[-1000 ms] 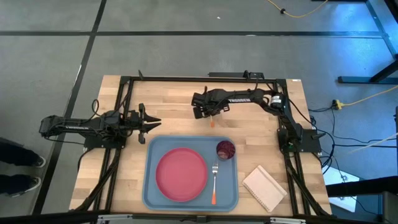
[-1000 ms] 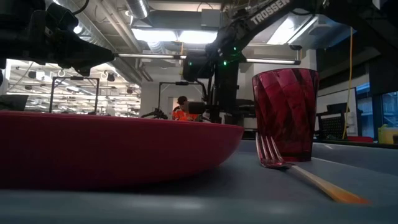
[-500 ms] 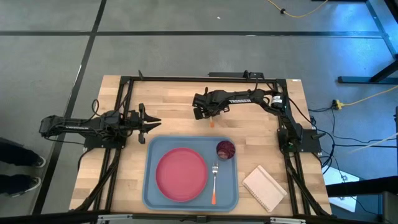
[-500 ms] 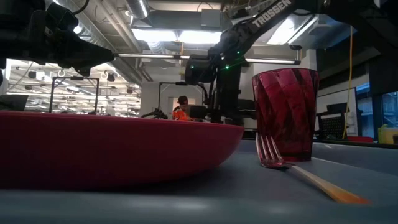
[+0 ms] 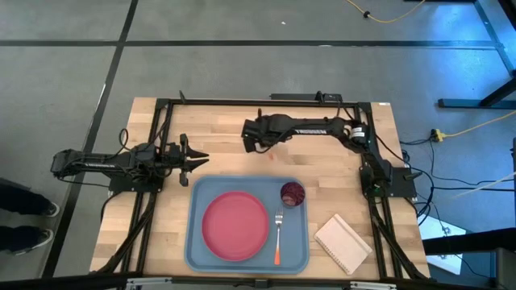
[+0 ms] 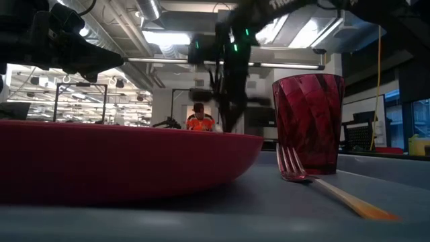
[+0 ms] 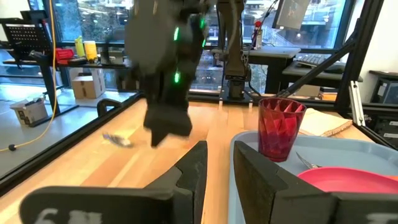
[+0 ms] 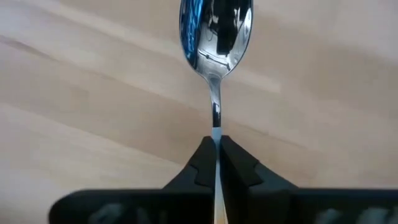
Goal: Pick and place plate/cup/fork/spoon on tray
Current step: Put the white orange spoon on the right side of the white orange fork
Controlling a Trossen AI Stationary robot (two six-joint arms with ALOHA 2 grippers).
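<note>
Gripping spoon (image 8: 215, 37) stem, right hand (image 8: 216, 155), bowl pointing straight ahead

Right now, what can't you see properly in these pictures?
- Silver metal spoon: high view, hidden under the right gripper; right wrist view, handle cut off behind the jaws.
- Light blue plastic tray: low view, mostly hidden behind the pinkish-red round plate.
- Right arm: low view, motion-blurred.

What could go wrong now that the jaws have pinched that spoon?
1. The right gripper pinches only the thin neck of the spoon, so it might swivel or slip on the way.
2. The plate, cup and fork already fill much of the tray; the spoon could knock the cup or land on the fork.
</note>
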